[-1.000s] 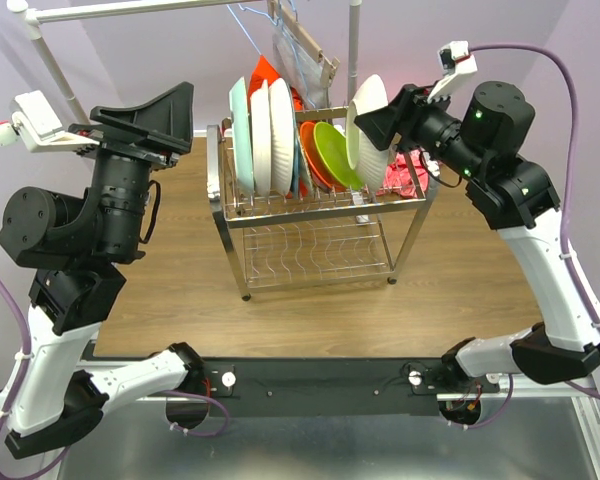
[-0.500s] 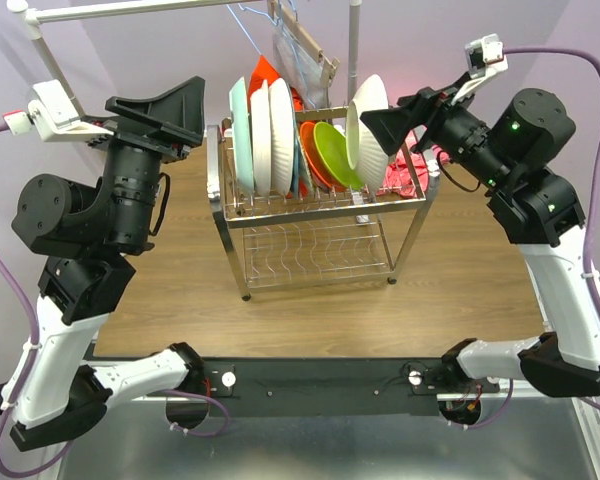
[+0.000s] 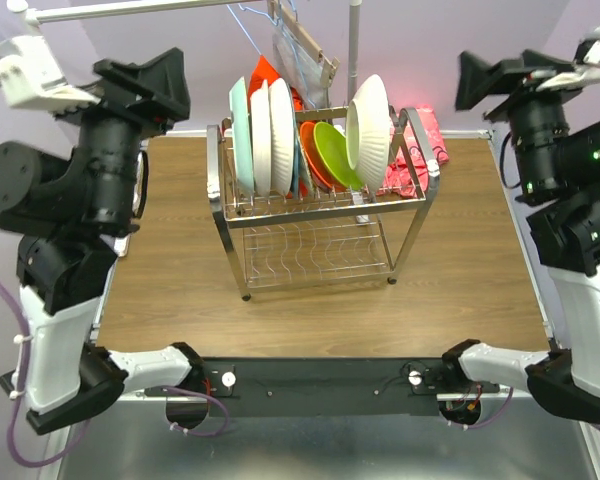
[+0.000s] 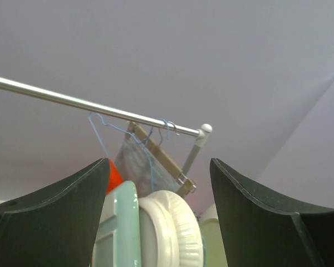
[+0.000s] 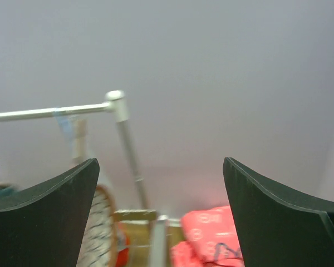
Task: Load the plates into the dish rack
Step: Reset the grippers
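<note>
I see plates (image 3: pixel 280 135) on edge in dish rack (image 3: pixel 315 250) top, row runs left-right | left gripper (image 4: pixel 158 181) spread, empty | right gripper (image 5: pixel 161 175) spread, empty

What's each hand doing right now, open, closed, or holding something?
Left hand: open, holding nothing.
Right hand: open, holding nothing.

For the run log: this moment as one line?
left gripper open, empty | right gripper open, empty | round plates upright in two-tier chrome wire dish rack, upper shelf
</note>
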{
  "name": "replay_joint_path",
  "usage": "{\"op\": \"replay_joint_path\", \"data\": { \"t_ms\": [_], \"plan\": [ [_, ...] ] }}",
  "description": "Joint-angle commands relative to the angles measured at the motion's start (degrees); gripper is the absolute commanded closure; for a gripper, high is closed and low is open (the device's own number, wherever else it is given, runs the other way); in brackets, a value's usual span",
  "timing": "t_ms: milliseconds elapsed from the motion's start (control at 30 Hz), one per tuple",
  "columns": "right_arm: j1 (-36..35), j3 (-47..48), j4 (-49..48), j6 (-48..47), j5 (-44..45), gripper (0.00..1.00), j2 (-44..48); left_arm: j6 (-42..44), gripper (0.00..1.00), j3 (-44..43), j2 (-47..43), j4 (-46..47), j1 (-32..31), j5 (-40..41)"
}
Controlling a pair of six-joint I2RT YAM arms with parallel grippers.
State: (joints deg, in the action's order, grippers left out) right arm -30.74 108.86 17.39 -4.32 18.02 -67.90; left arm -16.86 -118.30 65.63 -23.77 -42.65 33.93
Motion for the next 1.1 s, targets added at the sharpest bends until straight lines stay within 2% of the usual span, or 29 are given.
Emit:
{"op": "replay_joint_path", "data": {
  "t_ms": [0, 33, 67, 133, 167, 200, 300, 467, 600, 800, 1067],
  "plan": [
    [12.2, 1.3, -1.6, 4.1, 3.0, 0.00, -6.1, 7.5, 0.17, -2.9, 5.8, -6.0, 5.6, 1.2],
    [16.7, 2.4, -0.5, 7.9, -1.0, 0.00, -7.8, 7.6, 0.16, -2.3, 5.8, -5.8, 7.7, -0.3],
    [26.6, 8.3, 3.8, 11.0, -10.0, 0.00, -10.0, 7.3, 0.16, -1.6, 5.6, -5.4, 12.9, -3.9],
    [34.9, 16.6, 9.0, 18.4, -17.7, 0.00, -19.8, 6.1, 0.15, 1.6, 5.0, -5.1, 18.5, -7.7],
    [38.9, 23.1, 12.5, 19.2, -23.4, 0.00, -23.0, 5.2, 0.14, 2.8, 4.7, -5.1, 21.2, -12.3],
    [39.6, 25.7, 13.5, 18.9, -25.2, 0.00, -25.3, 3.8, 0.14, 5.6, 4.2, -5.0, 26.3, -14.1],
    [39.9, 25.5, 14.3, 14.2, -28.0, 0.00, -29.4, 2.8, 0.13, 12.6, 1.7, -3.9, 32.6, -18.0],
    [41.1, 13.9, 15.0, 15.5, -23.5, 0.00, -28.2, 3.1, 0.10, 24.5, -4.1, -1.6, 38.6, -19.2],
    [41.1, 4.7, 14.3, 18.2, -11.7, 0.00, -24.8, 3.8, 0.10, 31.2, -9.4, -2.1, 39.7, -16.9],
    [41.1, -3.5, 13.4, 18.0, -3.5, 0.00, -20.9, 2.0, 0.10, 36.0, -14.0, -1.8, 39.8, -14.7],
    [41.1, -10.3, 10.3, 17.0, -0.8, 0.00, -16.7, 1.7, 0.10, 36.2, -14.2, -2.6, 39.7, -16.5]
  ]
}}
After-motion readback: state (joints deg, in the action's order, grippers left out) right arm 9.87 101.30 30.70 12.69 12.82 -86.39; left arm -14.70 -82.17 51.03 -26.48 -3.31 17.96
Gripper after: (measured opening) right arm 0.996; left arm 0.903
